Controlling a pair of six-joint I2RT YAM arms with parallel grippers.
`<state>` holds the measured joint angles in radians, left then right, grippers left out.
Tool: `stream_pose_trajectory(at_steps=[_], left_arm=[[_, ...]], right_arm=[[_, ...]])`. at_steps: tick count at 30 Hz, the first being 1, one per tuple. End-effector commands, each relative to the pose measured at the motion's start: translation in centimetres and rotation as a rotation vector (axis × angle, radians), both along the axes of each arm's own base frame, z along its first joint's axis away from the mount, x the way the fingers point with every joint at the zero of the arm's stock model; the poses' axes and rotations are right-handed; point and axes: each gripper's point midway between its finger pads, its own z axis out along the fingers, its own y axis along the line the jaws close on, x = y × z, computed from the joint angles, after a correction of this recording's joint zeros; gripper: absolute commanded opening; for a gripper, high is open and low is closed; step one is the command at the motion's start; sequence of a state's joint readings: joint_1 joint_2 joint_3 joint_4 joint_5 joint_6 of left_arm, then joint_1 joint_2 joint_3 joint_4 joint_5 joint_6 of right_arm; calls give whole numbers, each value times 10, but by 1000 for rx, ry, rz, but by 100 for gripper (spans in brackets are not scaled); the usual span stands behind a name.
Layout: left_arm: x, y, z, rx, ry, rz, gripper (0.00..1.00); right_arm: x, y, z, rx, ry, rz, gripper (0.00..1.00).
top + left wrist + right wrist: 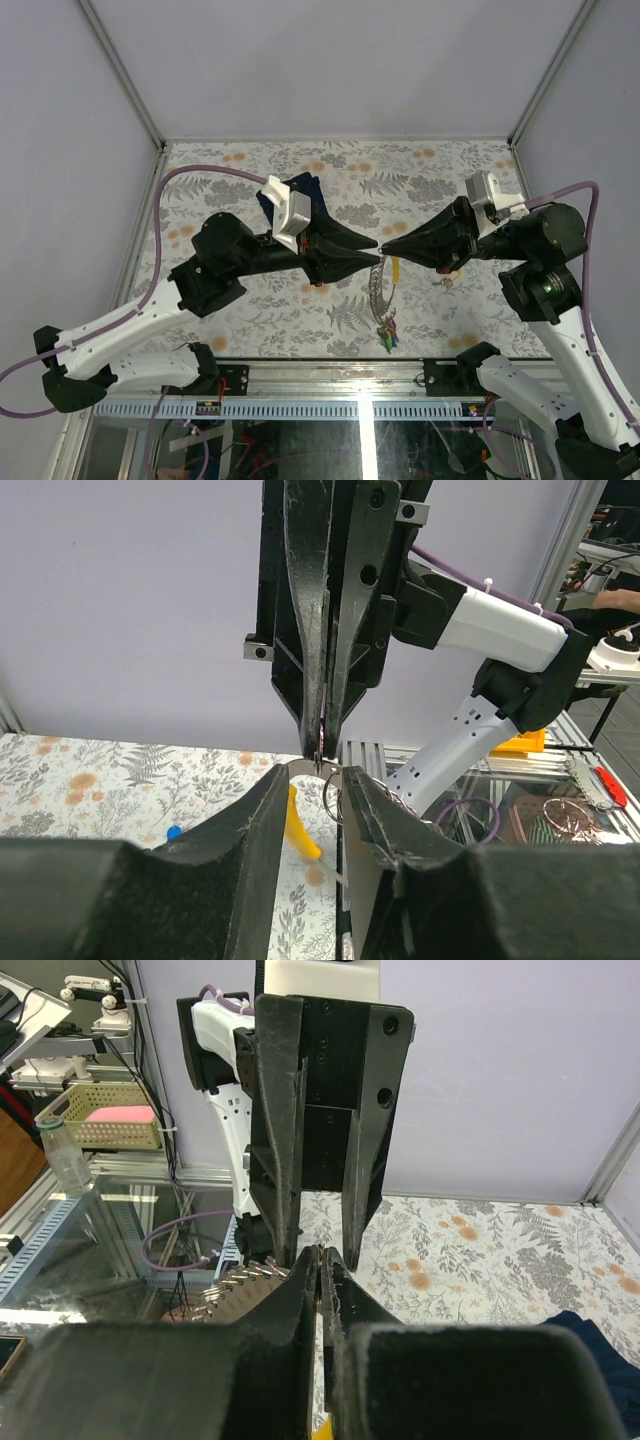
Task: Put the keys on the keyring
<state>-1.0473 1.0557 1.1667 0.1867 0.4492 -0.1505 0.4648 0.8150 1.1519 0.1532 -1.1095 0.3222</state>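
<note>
The keyring, a thin silvery wire ring, hangs above the table between the two arms. My right gripper is shut on its top, and the pinched tips show in the right wrist view. A yellow-tagged key hangs on the ring just below the tips. Several more keys with green, red and blue tags dangle at its bottom. My left gripper faces the right one, jaws open. The ring's wire lies in the gap between its fingers.
A dark navy folded cloth lies on the floral table behind the left arm. A small blue piece sits on the table to the left of the left jaws. The table's near metal rail runs just below the hanging keys.
</note>
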Motion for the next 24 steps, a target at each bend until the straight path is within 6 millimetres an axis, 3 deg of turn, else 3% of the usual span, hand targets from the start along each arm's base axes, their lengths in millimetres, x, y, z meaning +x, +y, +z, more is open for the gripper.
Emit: stream_pose_trajectory(at_steps=[1,24], left_arm=[[0,1,26,-71,-57,21,28],[-1,-10,27,-67,-60,28,6]], right_arm=[[-11,-3,14,36,-69,23,0],[-16,-3,5,13,-68,57,0]])
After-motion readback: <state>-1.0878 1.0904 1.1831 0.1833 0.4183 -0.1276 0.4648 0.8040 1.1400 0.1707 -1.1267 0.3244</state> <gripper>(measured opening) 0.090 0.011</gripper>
